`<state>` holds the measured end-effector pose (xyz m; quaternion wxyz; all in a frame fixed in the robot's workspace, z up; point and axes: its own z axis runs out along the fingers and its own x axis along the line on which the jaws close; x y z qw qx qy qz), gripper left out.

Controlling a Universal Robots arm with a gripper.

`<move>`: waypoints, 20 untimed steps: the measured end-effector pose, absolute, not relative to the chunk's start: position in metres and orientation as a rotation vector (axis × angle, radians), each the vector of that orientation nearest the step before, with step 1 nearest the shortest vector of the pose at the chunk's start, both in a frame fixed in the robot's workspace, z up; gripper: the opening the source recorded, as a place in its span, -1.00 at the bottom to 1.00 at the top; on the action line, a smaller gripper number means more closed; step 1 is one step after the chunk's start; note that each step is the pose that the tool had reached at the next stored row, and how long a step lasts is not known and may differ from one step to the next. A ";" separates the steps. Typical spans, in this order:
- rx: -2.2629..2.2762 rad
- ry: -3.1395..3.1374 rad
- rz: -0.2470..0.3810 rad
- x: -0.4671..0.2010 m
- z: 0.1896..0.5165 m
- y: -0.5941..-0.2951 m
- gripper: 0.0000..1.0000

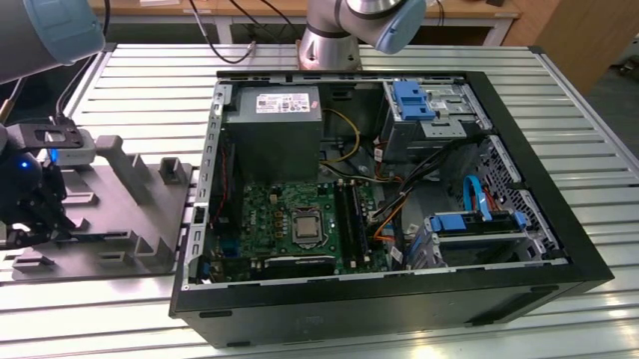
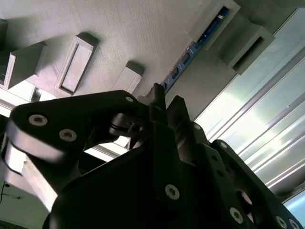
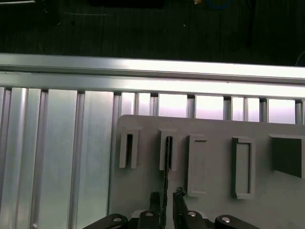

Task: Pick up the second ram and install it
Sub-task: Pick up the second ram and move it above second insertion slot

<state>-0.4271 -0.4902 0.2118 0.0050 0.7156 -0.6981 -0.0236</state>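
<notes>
The robot arm's black hand [image 1: 25,224] hangs at the exterior view's left, over a grey moulded plastic tray [image 1: 120,194] with upright posts and slotted pockets. The tray lies on a ribbed aluminium desk [image 1: 150,82].

In the first wrist view the hand [image 3: 166,196] is slightly spread. Its two fingertips [image 3: 155,198] stand one on each side of the second ram [image 3: 167,162], a long, thin dark memory stick seen edge-on. A narrow gap shows on both sides, so the fingers flank the stick without clamping it. The stick sits upright in a narrow pocket of the tray [image 3: 214,129], second in the row of pockets counted from the tray's end.

In the second wrist view the same stick [image 2: 193,50] shows a blue-green edge with small dark chips. It runs along its pocket in the tray [image 2: 143,28] toward the tips of the hand [image 2: 167,98].

Right beside the tray, toward the exterior view's right, a black open computer case [image 1: 559,224] lies on its side on the desk. Inside it are a green motherboard [image 1: 269,217], a grey boxy power supply [image 1: 274,134] and long narrow black memory sockets [image 1: 349,217].
</notes>
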 end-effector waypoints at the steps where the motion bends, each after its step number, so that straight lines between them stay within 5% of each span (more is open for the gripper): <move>1: 2.241 -2.186 -0.074 -0.427 0.212 -0.490 -0.54; 2: 2.241 -2.186 -0.074 -0.427 0.212 -0.490 -0.40; 20: 2.304 -2.118 -0.073 -0.427 0.199 -0.490 -0.40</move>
